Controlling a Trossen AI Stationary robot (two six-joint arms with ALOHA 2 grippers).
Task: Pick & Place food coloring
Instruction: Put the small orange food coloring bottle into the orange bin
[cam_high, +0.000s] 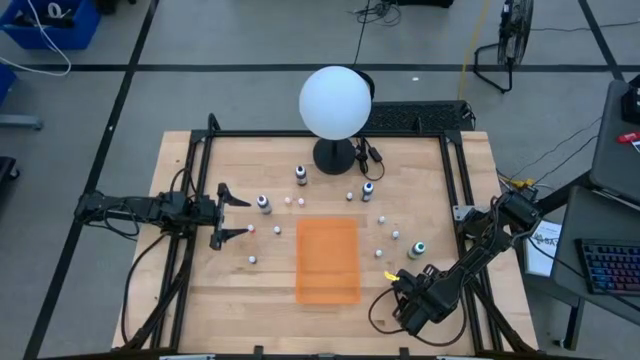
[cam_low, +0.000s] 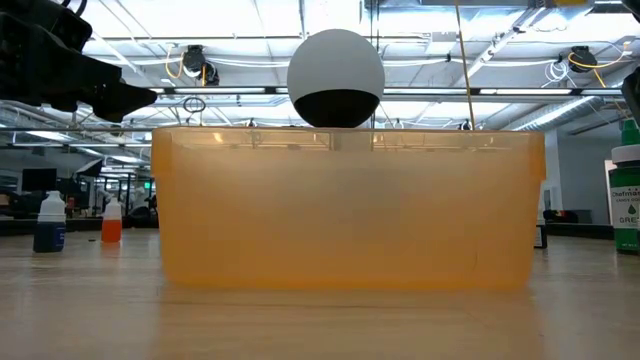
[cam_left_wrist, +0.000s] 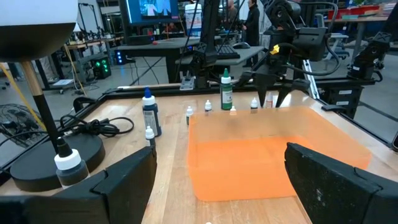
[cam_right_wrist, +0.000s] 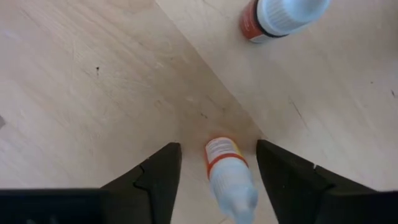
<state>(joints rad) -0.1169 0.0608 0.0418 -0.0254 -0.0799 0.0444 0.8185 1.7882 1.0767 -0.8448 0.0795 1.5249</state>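
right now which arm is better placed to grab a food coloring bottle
Right. The right gripper is open, pointing down with a small orange-labelled bottle between its fingers. The left gripper is open too, with no bottle between its fingers.

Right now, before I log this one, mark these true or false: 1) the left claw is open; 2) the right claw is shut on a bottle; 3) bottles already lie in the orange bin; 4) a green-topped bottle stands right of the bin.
1) True: the left claw hangs open, left of the orange bin.
2) False: the right claw is open, one finger on each side of a small orange-banded bottle and neither touching it.
3) False: no bottle shows inside the bin; the bottles stand on the table around it.
4) True: the green-topped bottle stands on the table right of the bin.
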